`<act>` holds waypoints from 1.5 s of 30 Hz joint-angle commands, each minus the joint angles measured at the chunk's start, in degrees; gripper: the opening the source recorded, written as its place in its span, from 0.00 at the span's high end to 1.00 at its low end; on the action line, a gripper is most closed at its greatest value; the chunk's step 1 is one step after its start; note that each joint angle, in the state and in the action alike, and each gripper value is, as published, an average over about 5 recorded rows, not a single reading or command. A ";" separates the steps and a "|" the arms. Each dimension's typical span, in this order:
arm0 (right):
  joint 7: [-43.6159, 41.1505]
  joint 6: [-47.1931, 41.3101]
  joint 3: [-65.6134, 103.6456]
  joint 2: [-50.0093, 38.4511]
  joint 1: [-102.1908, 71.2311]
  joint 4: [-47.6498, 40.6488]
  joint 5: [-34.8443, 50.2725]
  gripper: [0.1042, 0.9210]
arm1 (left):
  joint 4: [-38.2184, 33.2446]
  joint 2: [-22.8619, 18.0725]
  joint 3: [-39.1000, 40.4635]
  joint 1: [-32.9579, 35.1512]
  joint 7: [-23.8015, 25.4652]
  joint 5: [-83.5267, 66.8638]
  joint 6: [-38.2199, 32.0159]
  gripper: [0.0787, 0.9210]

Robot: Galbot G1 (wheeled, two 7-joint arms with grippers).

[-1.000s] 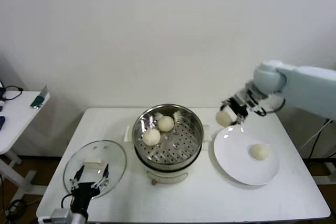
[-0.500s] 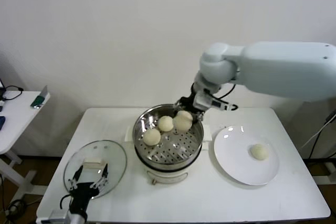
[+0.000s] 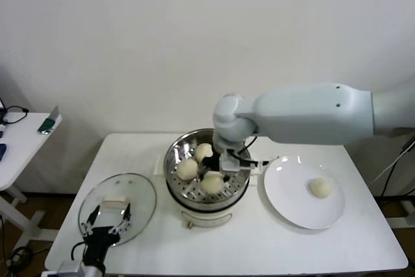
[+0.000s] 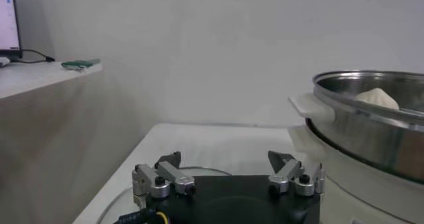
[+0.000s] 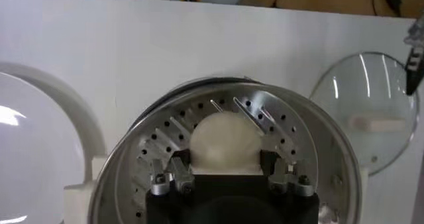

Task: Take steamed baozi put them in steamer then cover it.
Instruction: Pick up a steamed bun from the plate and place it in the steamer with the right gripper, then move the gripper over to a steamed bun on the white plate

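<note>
The steamer (image 3: 170,160) stands mid-table with its perforated tray bare of a cover. Two steamed baozi (image 3: 187,169) (image 3: 203,152) lie on the tray. My right gripper (image 3: 217,174) reaches down into the pot, shut on a third baozi (image 3: 213,183) low over the tray. In the right wrist view that baozi (image 5: 224,141) fills the gap between the fingers (image 5: 180,164) of the gripper (image 5: 224,160). Another baozi (image 3: 319,187) rests on the white plate (image 3: 292,209). My left gripper (image 3: 104,223) is parked open over the glass lid (image 3: 117,192), holding nothing (image 4: 226,159).
The glass lid (image 5: 371,106) lies flat on the table left of the steamer (image 4: 371,129). The plate (image 5: 33,146) sits right of the pot. A small side table (image 3: 23,137) with a few items stands off to the far left.
My right arm swung from above the plate leftward over the steamer and lowered the held baozi into the pot. The left arm has not moved.
</note>
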 commanded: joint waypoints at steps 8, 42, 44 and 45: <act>1.63 0.45 0.12 3.53 -5.25 -2.28 -4.25 0.30 | -0.12 -0.22 0.03 0.22 -0.07 -0.05 -0.22 0.12; -11.51 -20.45 -16.34 -30.06 12.73 -17.72 28.37 0.12 | -0.32 -0.43 0.19 -0.29 -0.01 0.08 -0.23 0.12; -11.05 -22.44 -15.26 -32.89 9.45 -17.66 27.69 0.12 | -0.16 -0.51 0.23 -0.45 0.01 0.14 -0.15 0.12; -10.60 -23.79 -14.37 -34.33 7.47 -17.61 27.21 0.12 | -0.07 -0.57 0.28 -0.49 0.02 0.22 -0.13 0.12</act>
